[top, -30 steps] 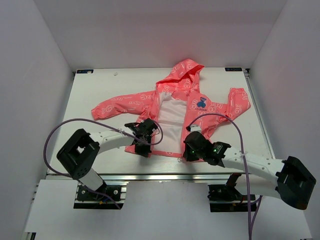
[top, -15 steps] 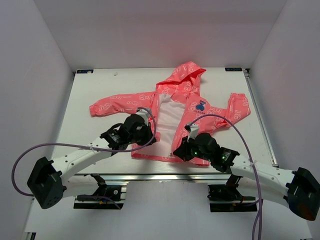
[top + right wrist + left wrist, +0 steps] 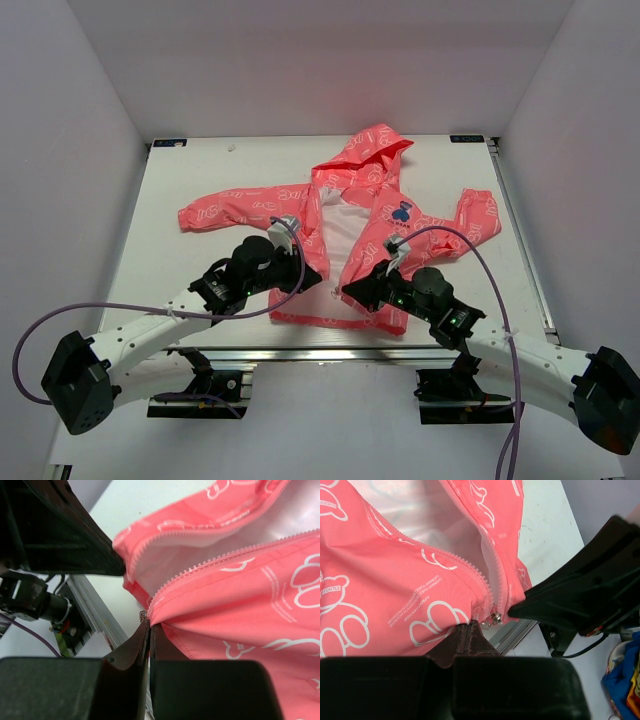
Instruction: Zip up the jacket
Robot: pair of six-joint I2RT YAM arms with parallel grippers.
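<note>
Hem-alignment stage, by my reading: front not yet joined, both arms down at the bottom of the opening.

- Jacket [image 3: 370,215] lies flat, centre-right on the desk [image 3: 200,180], hood [image 3: 368,150] toward the far edge, hem close to the near edge. Front gapes in a V, showing the lining [image 3: 340,230].
- Left gripper [image 3: 300,283]: fingers pressed together on the hem corner of its panel, fabric pinched between the tips. Slider [image 3: 495,618] sits just beside the right gripper's tips.
- Right gripper [image 3: 355,288]: fingers likewise closed, nipping the other panel's bottom corner right at the end of the teeth. The two grippers are near each other, not touching.

Next move, as I judge it: bring the two bottom ends together so the free end seats in the slider. That needs fine alignment and a taut hem.

Materials: thin, smooth coral-pink shell, slightly glossy, white outline print, limp and wrinkling at the pinches. Zipper teeth [image 3: 470,572] are pink, fine, moulded. Slider is small, bright metal. Lining is white and soft. Small blue emblem [image 3: 401,211] on the chest.
</note>
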